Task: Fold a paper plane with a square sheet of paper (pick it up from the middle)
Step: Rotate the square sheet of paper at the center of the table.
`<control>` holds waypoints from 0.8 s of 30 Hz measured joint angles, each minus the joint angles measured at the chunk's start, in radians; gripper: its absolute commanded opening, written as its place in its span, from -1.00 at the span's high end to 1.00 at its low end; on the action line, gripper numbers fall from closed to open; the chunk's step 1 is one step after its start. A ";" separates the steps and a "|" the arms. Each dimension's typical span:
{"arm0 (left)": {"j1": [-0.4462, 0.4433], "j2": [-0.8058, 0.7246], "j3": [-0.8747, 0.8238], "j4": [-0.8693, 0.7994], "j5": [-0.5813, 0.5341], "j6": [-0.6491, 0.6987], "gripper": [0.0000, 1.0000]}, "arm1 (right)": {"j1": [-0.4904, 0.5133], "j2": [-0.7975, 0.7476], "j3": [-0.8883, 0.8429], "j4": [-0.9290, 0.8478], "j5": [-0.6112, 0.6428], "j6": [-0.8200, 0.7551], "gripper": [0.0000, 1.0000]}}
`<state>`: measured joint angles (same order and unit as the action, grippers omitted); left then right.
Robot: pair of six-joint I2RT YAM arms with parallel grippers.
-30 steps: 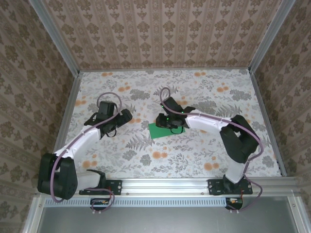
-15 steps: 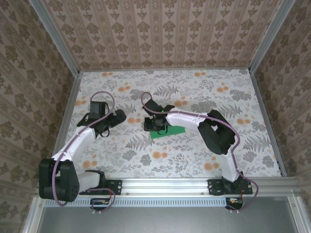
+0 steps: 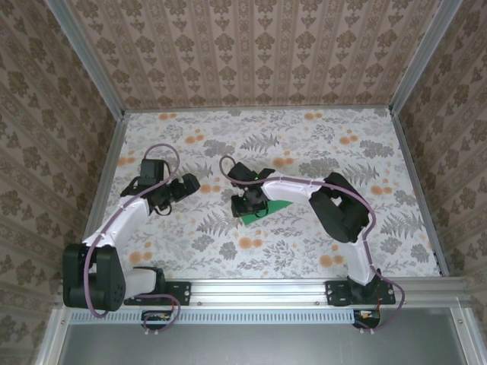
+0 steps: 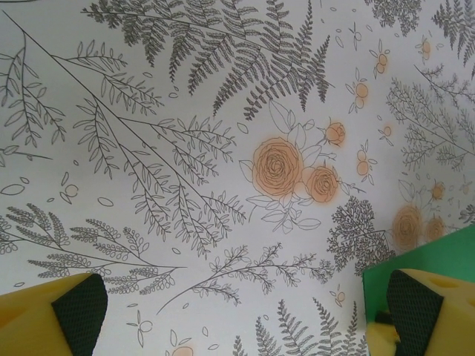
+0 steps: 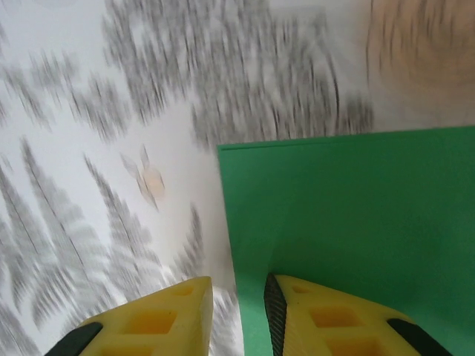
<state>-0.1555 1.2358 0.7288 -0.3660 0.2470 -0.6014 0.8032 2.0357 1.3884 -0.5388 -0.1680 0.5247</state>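
The square sheet of paper (image 3: 277,205) is bright green and lies on the flowered table near the middle, partly under my right wrist. In the right wrist view the paper (image 5: 349,200) covers the right half, and its left edge runs down into the gap between my yellow fingers. My right gripper (image 5: 237,311) stands narrowly open astride that edge, one finger over the paper and one over bare table. My left gripper (image 4: 245,319) is wide open over bare table, with a corner of the paper (image 4: 438,256) by its right fingertip. From above, the left gripper (image 3: 190,185) sits left of the sheet.
The flowered tabletop (image 3: 228,243) is fenced by aluminium rails and patterned walls on three sides. The right arm's elbow (image 3: 342,205) is folded close in, to the right of the paper. Open table lies in front of and behind the sheet.
My right gripper has slid left to the paper's left edge, then a little nearer, its elbow folding inward. The left gripper has drawn slightly left. The sheet now lies more tilted.
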 measured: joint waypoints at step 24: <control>-0.121 0.123 0.041 0.042 0.115 0.002 -1.00 | -0.194 -0.170 -0.151 -0.063 0.299 0.208 -0.06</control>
<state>-0.2764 1.3590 0.7700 -0.3241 0.3622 -0.5999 0.6090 1.8656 1.2369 -0.6014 0.1307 0.7330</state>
